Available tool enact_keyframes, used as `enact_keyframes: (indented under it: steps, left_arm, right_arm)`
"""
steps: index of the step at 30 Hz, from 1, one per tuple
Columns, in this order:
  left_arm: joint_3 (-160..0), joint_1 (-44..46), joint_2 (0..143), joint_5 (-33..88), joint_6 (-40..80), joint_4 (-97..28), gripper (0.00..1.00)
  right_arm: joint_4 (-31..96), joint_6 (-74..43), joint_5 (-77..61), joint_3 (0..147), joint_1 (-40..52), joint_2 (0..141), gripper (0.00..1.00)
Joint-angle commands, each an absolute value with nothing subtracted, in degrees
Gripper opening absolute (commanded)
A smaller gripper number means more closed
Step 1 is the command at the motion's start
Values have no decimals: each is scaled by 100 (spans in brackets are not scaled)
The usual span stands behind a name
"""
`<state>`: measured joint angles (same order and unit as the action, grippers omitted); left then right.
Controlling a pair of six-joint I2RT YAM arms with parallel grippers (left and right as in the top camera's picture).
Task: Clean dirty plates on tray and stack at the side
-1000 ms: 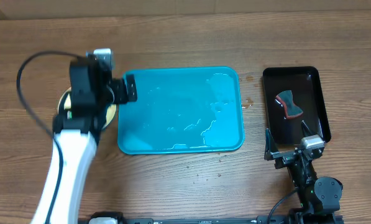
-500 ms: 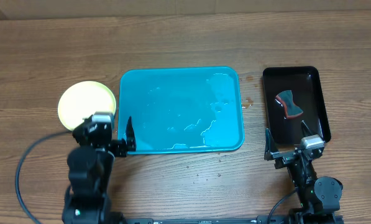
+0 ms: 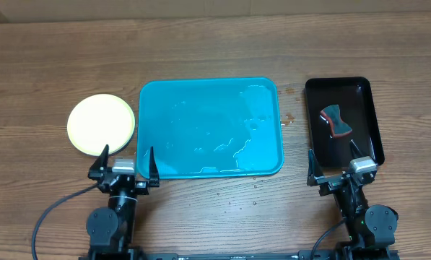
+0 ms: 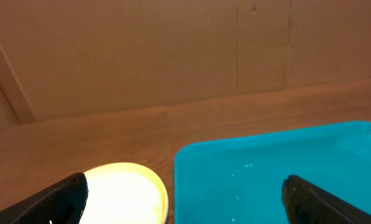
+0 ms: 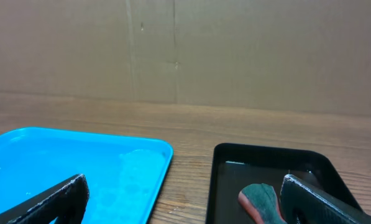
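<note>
The wooden bench (image 3: 215, 43) carries everything, and the biggest thing on it, the turquoise tray (image 3: 201, 108), lies in the middle with no plate on it, only a film and beads of water across its floor. To its right, well apart, the smaller black tray (image 3: 367, 108) holds the wiping tool. The plates (image 3: 101, 123) rest on the bench just beside the tray's left rim, seen from above as one pale yellow-green disc with no red on its face; whether the others lie beneath it cannot be told from overhead, though the left wrist view shows a raised pale rim there. Judged from this, cleaning and stacking look done, with nothing left on the tray to wipe. The left gripper (image 3: 126, 157) is released, jaws spread and empty, near the tray's near-left corner; the right gripper (image 3: 334, 162) is likewise released and empty at the black tray's near end. The small red-and-grey sponge (image 3: 335, 120) lies in the black tray, touched by neither
</note>
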<state>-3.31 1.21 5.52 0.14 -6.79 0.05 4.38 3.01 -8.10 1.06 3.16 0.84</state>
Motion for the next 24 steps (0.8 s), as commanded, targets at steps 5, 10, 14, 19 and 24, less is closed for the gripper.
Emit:
enact_keyframes:
  steps: [5, 10, 14, 19, 24]
  left_arm:
    - [-27, 56, 16, -60, -1052, -467, 100]
    - [-27, 49, 16, -30, -1013, -445, 100]
    - [-27, 49, 25, -25, -1013, -445, 100]
    - [-27, 49, 25, -25, -1013, -445, 100]
    - [-27, 49, 25, -25, -1013, -445, 100]
  right_arm:
    - [419, 279, -755, 47, 353, 16, 100]
    - [419, 279, -755, 47, 353, 16, 100]
    - [419, 279, -755, 47, 353, 16, 100]
    - [416, 279, -755, 47, 353, 16, 100]
    - [416, 279, -755, 47, 353, 16, 100]
